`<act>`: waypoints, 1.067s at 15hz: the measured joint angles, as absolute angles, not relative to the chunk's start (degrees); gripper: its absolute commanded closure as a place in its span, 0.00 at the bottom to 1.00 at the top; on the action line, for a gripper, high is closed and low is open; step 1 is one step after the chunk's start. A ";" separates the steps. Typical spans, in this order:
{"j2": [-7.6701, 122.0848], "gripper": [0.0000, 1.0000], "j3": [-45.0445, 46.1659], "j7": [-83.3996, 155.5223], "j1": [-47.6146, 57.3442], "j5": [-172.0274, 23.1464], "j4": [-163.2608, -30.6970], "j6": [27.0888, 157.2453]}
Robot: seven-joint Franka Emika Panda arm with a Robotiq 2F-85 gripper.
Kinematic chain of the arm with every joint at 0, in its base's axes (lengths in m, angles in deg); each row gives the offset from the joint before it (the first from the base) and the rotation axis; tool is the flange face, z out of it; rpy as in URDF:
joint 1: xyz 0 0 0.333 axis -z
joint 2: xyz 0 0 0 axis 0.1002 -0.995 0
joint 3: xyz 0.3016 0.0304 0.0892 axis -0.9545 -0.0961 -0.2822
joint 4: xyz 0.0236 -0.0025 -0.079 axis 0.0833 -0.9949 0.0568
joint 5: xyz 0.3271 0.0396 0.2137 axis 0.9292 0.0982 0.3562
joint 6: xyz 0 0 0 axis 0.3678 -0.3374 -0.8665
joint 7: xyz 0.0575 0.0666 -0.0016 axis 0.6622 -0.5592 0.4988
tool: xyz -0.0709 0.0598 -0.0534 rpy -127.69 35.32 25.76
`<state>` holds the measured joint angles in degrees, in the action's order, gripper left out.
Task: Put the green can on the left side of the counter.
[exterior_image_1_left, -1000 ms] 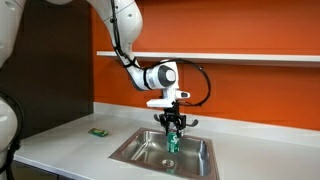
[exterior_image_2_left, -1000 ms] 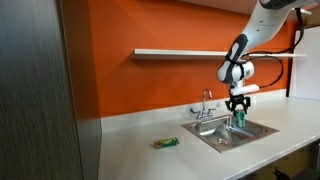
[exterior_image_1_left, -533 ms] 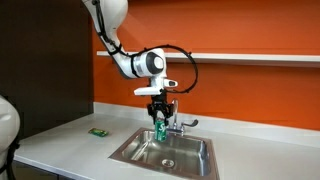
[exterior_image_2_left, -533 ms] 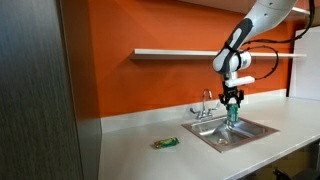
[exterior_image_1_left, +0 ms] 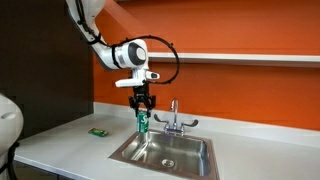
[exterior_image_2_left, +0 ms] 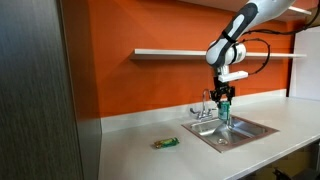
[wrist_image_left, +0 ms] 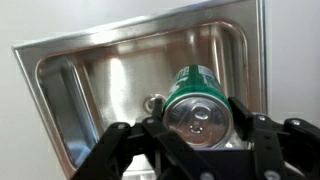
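Green can [exterior_image_1_left: 142, 122]: upright in the air above the sink [exterior_image_1_left: 165, 150], near the basin's left end, near the centre of the frame in the first exterior view, right of centre in the second.
Jaws: closed on the can, about two-thirds open, one finger on each side of its upper wall; the wrist view shows the silvery top [wrist_image_left: 197, 118] between them at lower centre.
Weight: probably light; full or empty, I cannot tell.
Wall: thin smooth metal by the look of it, so likely to dent under a hard squeeze and slip under a weak one.
Best hold: across the round body, pressing opposite sides, can kept upright.
Worktop [exterior_image_1_left: 65, 142]: pale bare stretch at lower left; a flat green item [exterior_image_1_left: 98, 132] lies there.
Set-down: the flat base should stand, but a narrow can may tip if released tilted.
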<state>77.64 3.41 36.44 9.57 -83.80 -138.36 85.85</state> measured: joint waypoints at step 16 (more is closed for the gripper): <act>81.63 0.59 -6.46 40.84 0.22 -79.74 -145.03 85.05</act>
<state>81.63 -6.46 40.84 0.22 -79.74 -145.03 85.05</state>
